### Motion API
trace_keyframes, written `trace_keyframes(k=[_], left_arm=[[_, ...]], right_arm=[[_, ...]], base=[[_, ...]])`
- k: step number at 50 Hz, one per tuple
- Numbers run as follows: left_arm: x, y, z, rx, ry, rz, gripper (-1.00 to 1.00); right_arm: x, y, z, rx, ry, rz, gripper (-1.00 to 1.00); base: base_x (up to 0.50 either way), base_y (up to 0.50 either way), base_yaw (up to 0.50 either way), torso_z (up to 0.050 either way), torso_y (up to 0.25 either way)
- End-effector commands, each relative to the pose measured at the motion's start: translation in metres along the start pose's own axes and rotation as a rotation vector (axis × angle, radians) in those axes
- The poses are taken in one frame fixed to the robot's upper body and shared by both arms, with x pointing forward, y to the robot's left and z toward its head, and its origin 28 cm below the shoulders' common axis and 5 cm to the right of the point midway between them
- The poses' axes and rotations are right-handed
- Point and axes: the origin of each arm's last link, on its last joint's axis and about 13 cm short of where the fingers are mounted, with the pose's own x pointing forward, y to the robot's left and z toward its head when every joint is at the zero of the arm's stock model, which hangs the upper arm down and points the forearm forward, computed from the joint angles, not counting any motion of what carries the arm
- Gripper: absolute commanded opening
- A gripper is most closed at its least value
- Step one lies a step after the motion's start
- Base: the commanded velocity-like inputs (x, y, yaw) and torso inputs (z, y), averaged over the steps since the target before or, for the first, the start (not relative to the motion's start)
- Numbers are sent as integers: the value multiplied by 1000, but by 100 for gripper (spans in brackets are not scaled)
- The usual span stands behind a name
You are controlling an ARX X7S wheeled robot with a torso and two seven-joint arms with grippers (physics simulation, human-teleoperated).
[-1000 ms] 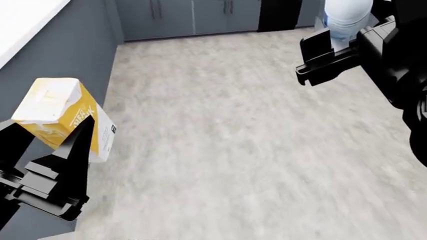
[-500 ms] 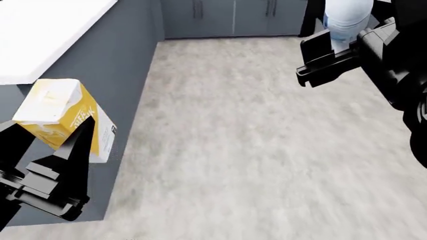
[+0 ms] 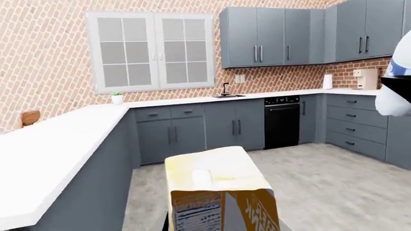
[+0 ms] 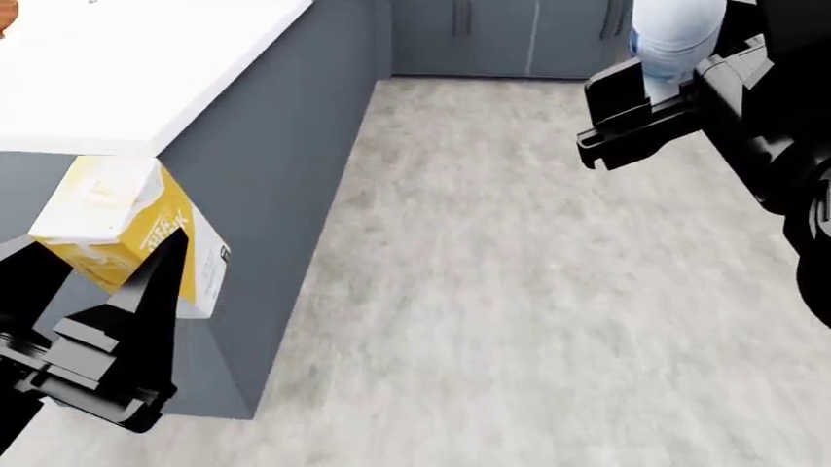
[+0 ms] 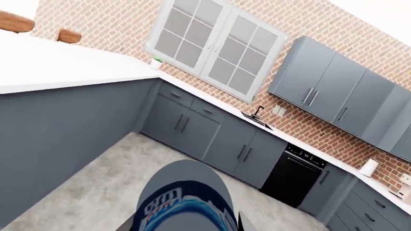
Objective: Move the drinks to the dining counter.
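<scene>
In the head view my left gripper (image 4: 97,270) is shut on the yellow milk carton (image 4: 127,232), which is tilted and held above the floor, right beside the dining counter's grey base (image 4: 267,195). The counter's white top (image 4: 143,68) runs along the upper left. My right gripper (image 4: 653,86) is shut on the clear water bottle (image 4: 675,29) at the upper right, held over open floor. The left wrist view shows the carton's white top (image 3: 215,171) and the counter (image 3: 45,159) alongside it. The bottle's blue label (image 5: 186,204) shows at the bottom of the right wrist view, with the counter (image 5: 57,67) beyond.
Grey base cabinets (image 4: 520,39) line the far wall under a white worktop (image 3: 218,99). A black appliance (image 3: 281,120) sits among them, and wall cupboards (image 3: 276,36) hang on the brick. Wooden chair backs (image 5: 13,21) show past the counter. Pale stone floor (image 4: 520,292) spreads between both arms.
The view has swung toward the white counter, which has slid further into view from the left. Both grippers keep the carton and the bottle in the same hold.
</scene>
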Motion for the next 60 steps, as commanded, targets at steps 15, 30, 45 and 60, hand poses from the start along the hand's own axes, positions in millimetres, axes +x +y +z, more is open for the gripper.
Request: trace_keyframes(k=[15,30,45,60], left_arm=[[0,1,-1,-4,-4,12,-100],[0,0,0,-3,-5,12,-100],[0,1,0,-3,-3,9,-100],[0,1,-1,-7,-2,6,-100]], right_arm=[[-1,-1,0,-14,-19,-14,-100],[-2,-1,1,-17,-19,-13,-100],[-1,-3,2,-18,-25,-31,-100],[-1,-2,1,-15,-26,-23,-100]], base=[[-512,312,0,0,1],[-483,358,0,1,1],[-500,348,0,0,2],[-525,317,0,1,1]])
